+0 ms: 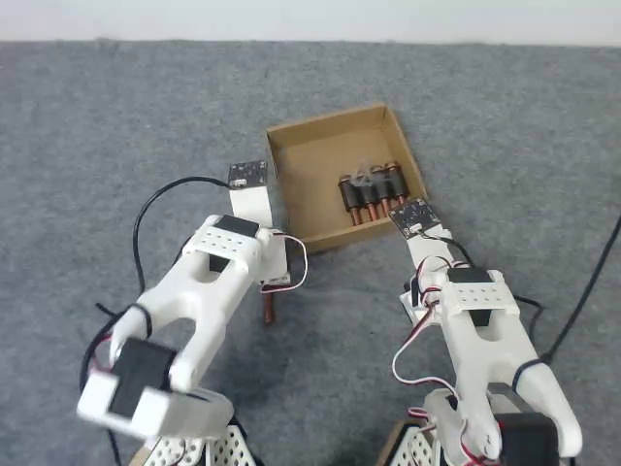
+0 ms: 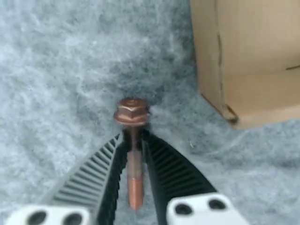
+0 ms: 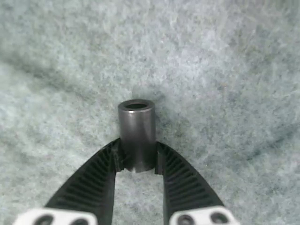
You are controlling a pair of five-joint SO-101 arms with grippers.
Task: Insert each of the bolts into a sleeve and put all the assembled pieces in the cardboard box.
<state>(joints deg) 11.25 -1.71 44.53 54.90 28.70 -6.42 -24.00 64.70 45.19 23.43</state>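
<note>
The left tool (image 2: pixel 134 140) clamps a copper bolt (image 2: pixel 131 112) by its shank beside the cardboard box (image 2: pixel 243 61). The right tool (image 3: pixel 138 157) pinches the sleeve (image 3: pixel 137 129) low over the tabletop (image 3: pixel 225 70), its bore exposed, likely for insertion.

The left arm (image 1: pixel 199 291) is found extended forward with its wrist pitched downward. The left tool (image 2: pixel 133 140) is closed, its ribbed fingers (image 2: pixel 101 168) pressed on the shank of a bolt (image 2: pixel 132 111), whose head is carried beyond the fingertips. The right arm (image 1: pixel 482 325) is extended forward alongside, well apart from the left, and the right tool (image 3: pixel 138 151) is clamped on the lower part of a sleeve (image 3: pixel 137 126), whose open bore end projects past the fingertips.
</note>
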